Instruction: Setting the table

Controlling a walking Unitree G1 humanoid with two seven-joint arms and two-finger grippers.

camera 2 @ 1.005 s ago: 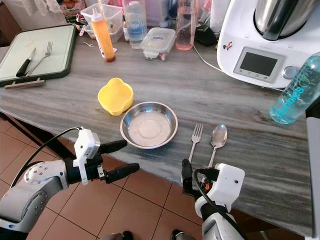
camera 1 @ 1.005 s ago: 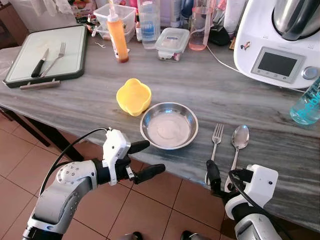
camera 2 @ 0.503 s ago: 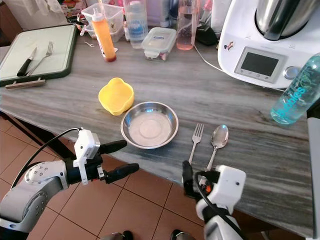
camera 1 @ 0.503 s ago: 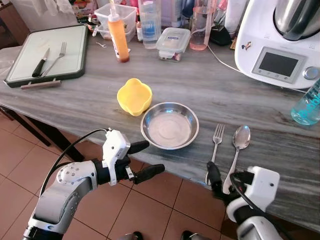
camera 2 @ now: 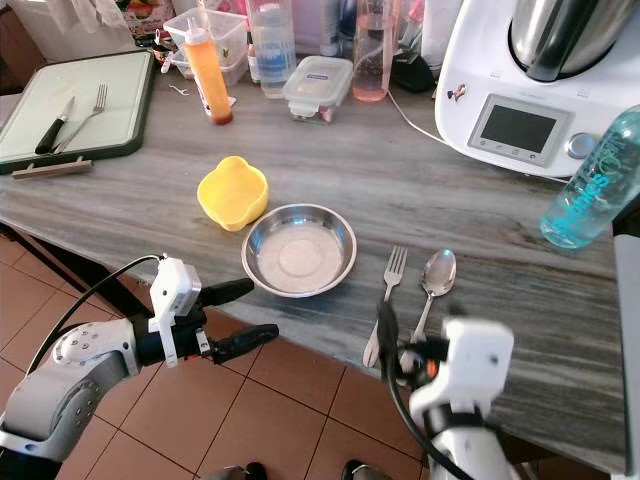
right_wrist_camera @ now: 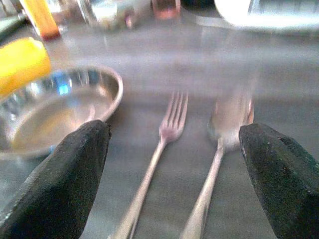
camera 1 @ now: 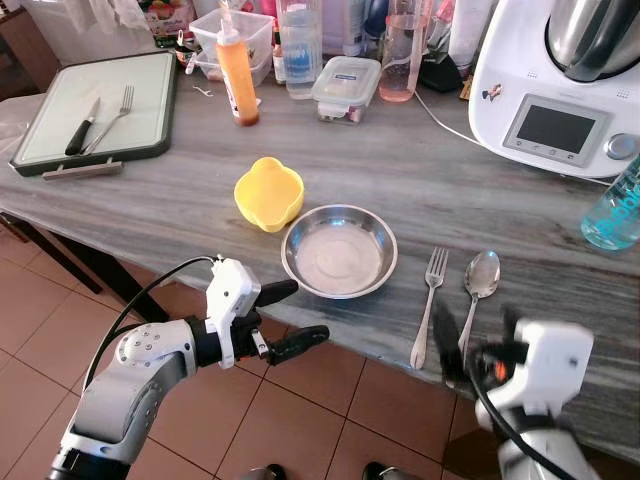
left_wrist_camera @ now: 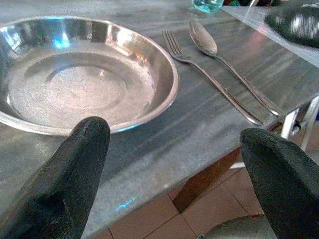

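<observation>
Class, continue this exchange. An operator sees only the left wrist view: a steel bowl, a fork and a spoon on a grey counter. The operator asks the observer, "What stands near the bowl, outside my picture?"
Observer: A yellow cup stands close beside the steel bowl, on its far left side.
Operator: Is there any other cutlery?
Observer: Yes. A knife and a second fork lie on a tray at the counter's far left.
Operator: Where is the right gripper?
Observer: The right gripper is open at the counter's near edge, facing the handles of the fork and spoon.
</observation>
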